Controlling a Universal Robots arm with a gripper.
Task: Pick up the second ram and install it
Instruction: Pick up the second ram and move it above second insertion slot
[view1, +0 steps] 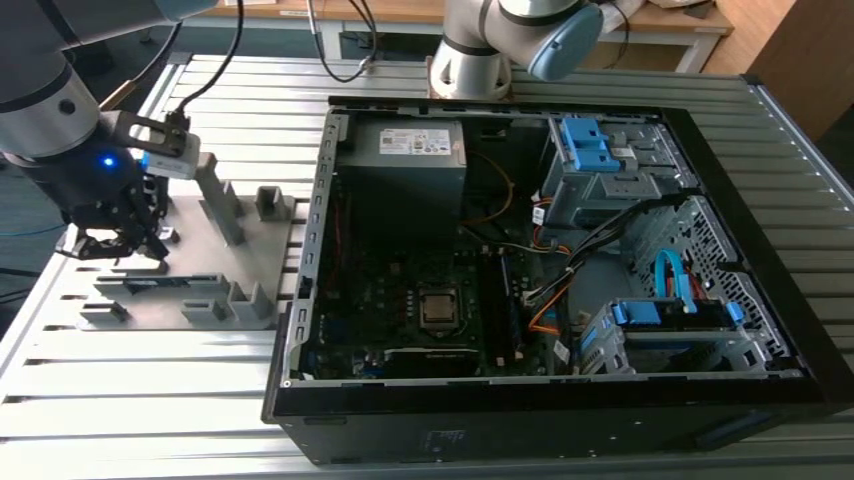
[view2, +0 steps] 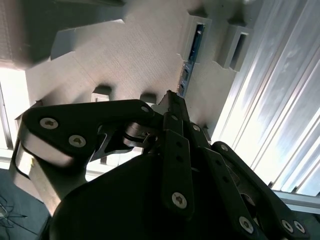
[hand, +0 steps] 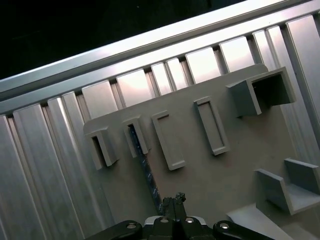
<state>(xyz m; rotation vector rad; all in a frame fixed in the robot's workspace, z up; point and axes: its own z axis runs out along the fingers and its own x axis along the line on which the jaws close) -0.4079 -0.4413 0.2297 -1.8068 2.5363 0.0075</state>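
Note:
The second ram (hand: 145, 167) is a thin dark stick standing on edge in a slot of the grey holder plate (hand: 240, 150); its bluish patch (view2: 196, 39) shows in the second wrist view. My gripper (hand: 176, 198) hangs over the plate at the exterior view's left (view1: 124, 252). Its fingers are shut together, and their tips (view2: 172, 97) sit right by the middle of the ram. Whether they touch it I cannot tell. The ram still rests between its holder blocks (hand: 137, 135).
An open computer case (view1: 707, 150) lies at the middle and right of the slatted metal table (view1: 147, 400), motherboard (view1: 400, 300) up, with blue drive brackets (view1: 587, 145). Tall grey blocks (view1: 220, 200) stand on the plate. A second arm's base (view1: 467, 60) is behind the case.

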